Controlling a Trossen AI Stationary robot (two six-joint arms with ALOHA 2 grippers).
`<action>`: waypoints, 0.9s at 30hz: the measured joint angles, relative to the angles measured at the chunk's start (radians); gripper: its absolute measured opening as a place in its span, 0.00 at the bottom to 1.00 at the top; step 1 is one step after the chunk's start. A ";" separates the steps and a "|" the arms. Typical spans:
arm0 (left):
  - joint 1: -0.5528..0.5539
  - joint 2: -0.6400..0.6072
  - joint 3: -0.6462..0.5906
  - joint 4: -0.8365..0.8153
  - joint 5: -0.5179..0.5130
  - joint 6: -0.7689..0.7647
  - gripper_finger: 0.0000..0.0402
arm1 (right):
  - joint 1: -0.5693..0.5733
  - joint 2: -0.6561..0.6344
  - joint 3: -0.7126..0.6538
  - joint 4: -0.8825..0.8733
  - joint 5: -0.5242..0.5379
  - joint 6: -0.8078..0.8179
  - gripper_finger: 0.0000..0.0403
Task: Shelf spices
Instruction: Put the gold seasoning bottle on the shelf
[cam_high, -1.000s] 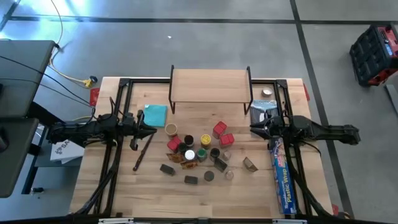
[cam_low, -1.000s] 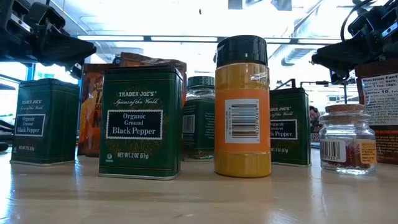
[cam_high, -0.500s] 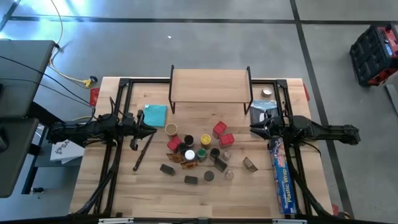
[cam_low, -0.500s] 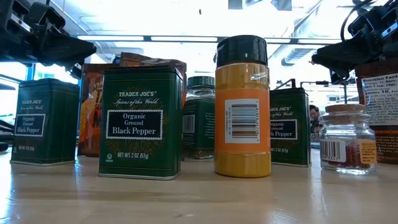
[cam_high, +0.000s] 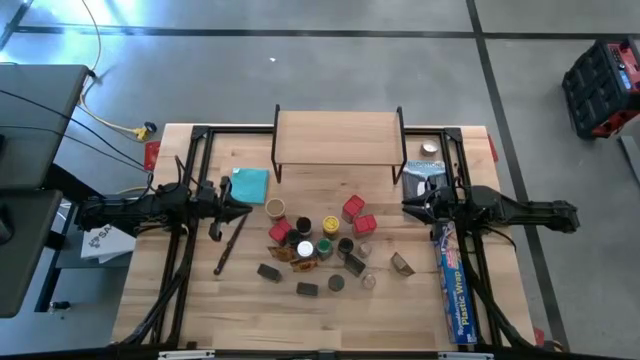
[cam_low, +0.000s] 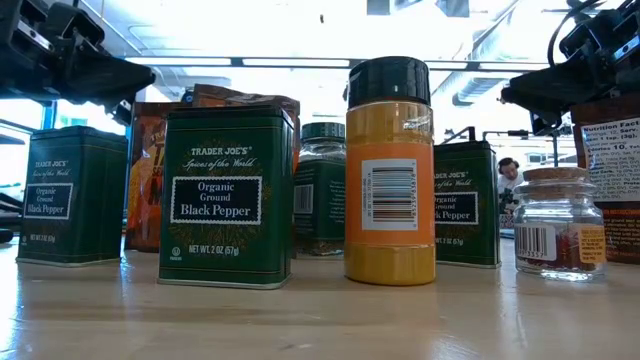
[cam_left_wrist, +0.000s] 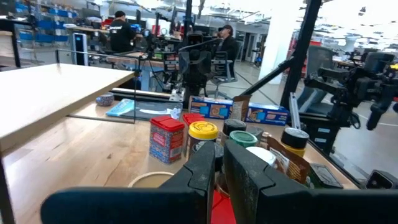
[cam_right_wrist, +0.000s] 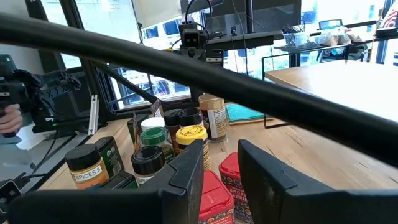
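Note:
The spices (cam_high: 320, 245) stand and lie in a cluster on the middle of the wooden table: round jars, red boxes (cam_high: 352, 207) and dark tins (cam_high: 268, 272). In the low view a green pepper tin (cam_low: 228, 197) and an orange jar with a black lid (cam_low: 390, 170) stand nearest. The shelf (cam_high: 335, 140), a light wooden top on black legs, stands at the far edge with nothing on it. My left gripper (cam_high: 245, 207) hovers level, left of the cluster, shut (cam_left_wrist: 219, 165). My right gripper (cam_high: 405, 207) hovers level on the cluster's right, open (cam_right_wrist: 221, 168), with nothing between its fingers.
A teal cloth (cam_high: 250, 185) lies left of the shelf. A long blue plastic-wrap box (cam_high: 452, 285) lies along the right side under my right arm. A dark stick-like tool (cam_high: 230, 245) lies left of the cluster. A small tin (cam_high: 429, 149) and a packet (cam_high: 425, 172) sit far right.

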 joint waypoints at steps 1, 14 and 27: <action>0.000 0.000 0.000 -0.001 -0.005 0.000 0.08 | 0.000 0.000 0.000 0.000 0.000 0.000 0.23; 0.000 0.000 0.000 0.021 0.025 -0.257 0.08 | 0.000 0.000 0.000 0.000 0.000 0.000 0.23; 0.000 0.041 0.013 0.245 -0.162 -0.197 0.08 | 0.000 0.000 0.000 0.000 0.000 0.000 0.23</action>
